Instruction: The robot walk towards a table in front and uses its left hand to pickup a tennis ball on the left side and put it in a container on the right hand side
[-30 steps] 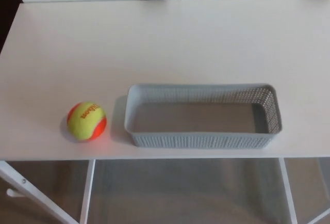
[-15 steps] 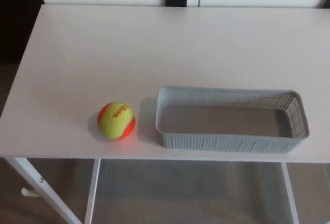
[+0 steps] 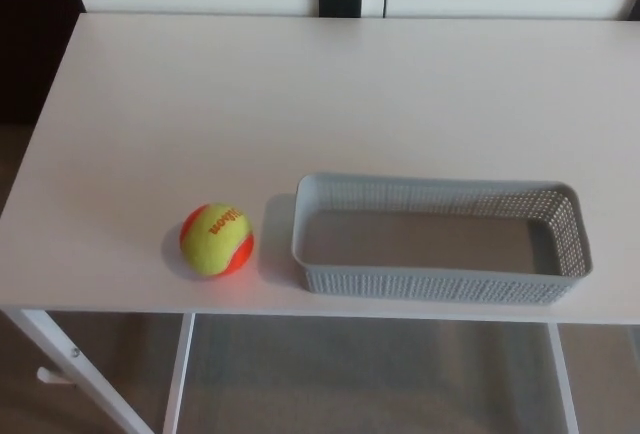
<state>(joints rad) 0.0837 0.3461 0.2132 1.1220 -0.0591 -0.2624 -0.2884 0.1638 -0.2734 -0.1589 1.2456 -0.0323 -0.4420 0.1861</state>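
Yellow-orange tennis ball sits lower left on the white table, near the gray container. Neither robot hand is in frame, so can't tell their state.

A yellow-green and orange tennis ball with orange lettering sits on a white table, near the front edge. Just to its right, not touching, lies a long grey container, a perforated plastic basket with rounded corners, upright, open-topped and empty, lengthwise along the table's front edge.
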